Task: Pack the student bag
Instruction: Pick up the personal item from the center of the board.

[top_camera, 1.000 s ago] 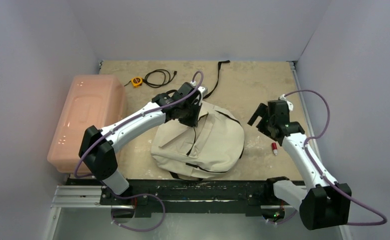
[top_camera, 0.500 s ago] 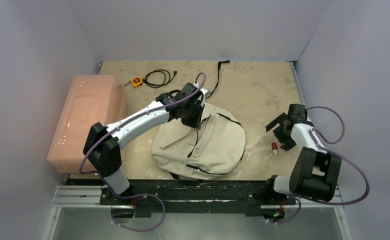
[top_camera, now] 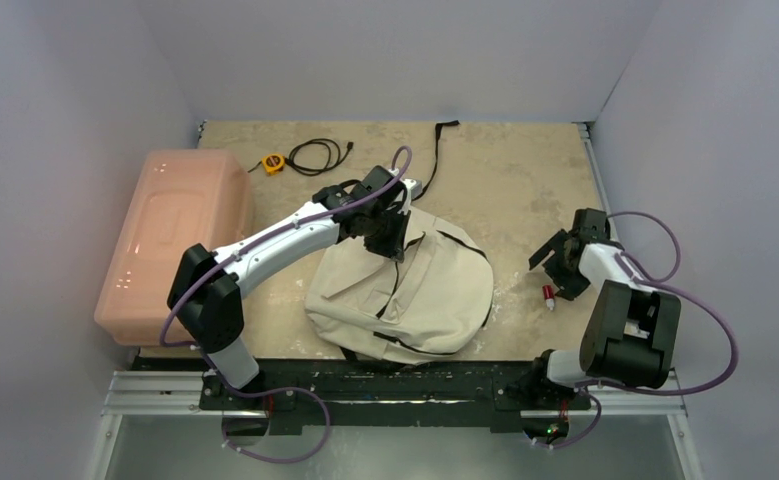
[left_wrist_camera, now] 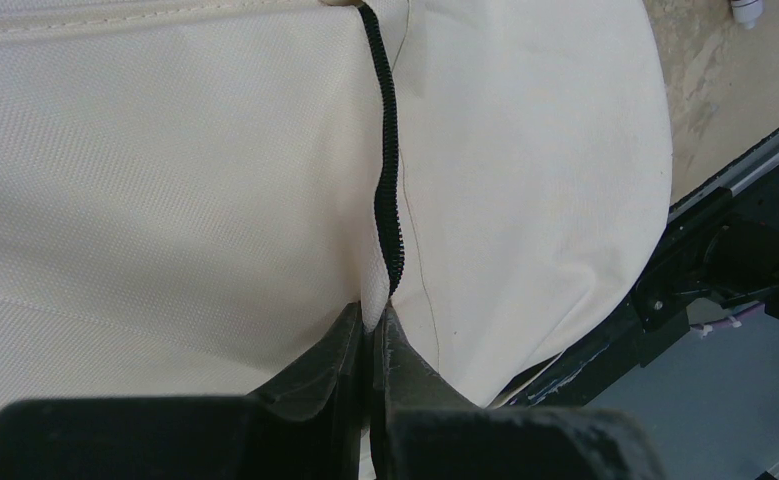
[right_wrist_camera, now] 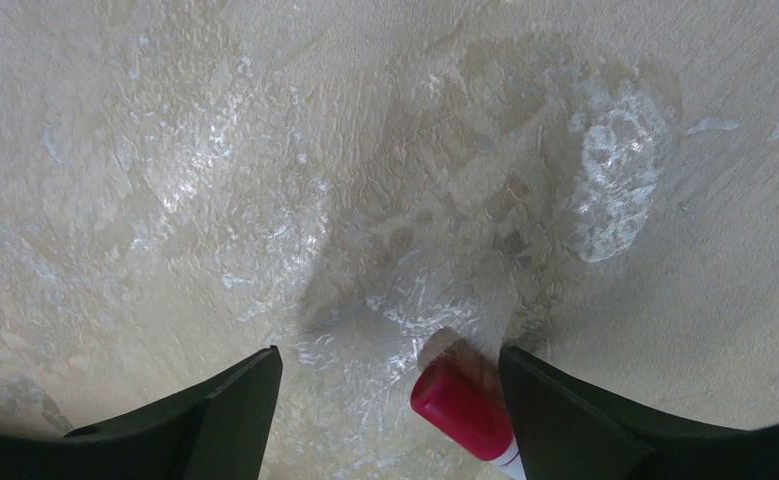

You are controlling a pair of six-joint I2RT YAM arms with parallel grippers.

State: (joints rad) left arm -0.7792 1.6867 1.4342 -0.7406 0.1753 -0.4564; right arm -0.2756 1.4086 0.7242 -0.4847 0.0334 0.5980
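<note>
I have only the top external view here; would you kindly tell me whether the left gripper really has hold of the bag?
Observer: Yes. The left wrist view shows the left gripper shut on a pinch of the bag cloth, right beside the black zipper.
Operator: Thank you. And what about the other arm?
Observer: The right wrist view shows the right gripper open. The red-capped item lies on the table between its fingers, close to one of them and not gripped.
</note>
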